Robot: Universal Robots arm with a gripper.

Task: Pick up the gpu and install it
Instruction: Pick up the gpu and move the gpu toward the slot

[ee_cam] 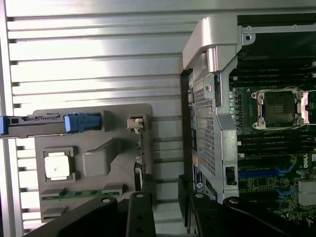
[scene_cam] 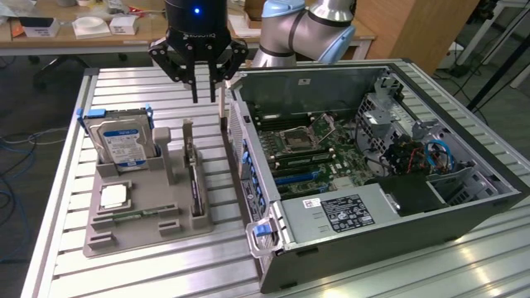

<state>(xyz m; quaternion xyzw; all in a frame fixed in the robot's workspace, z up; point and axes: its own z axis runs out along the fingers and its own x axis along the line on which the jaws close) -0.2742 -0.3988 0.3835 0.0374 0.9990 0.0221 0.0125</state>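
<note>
The gpu (scene_cam: pixel 193 180) is a thin dark card standing on edge in a slot of the grey holder (scene_cam: pixel 149 233), its metal bracket at the far end. In the wrist view the gpu (ee_cam: pixel 141 153) appears edge-on. My gripper (scene_cam: pixel 203 98) hangs above the table between the card and the computer case. Its fingers point down with a narrow gap and nothing between them. The wrist view puts the gripper (ee_cam: pixel 166 183) over the table beside the card, clear of it.
The open computer case (scene_cam: pixel 463 214) lies at the exterior view's right, motherboard (scene_cam: pixel 319 149) exposed, blue slots (ee_cam: pixel 261 173) free. The holder also carries a blue-labelled hard drive (scene_cam: pixel 120 143), a processor (scene_cam: pixel 113 197) and a memory stick (scene_cam: pixel 136 215). A cluttered desk (scene_cam: pixel 83 28) stands behind.
</note>
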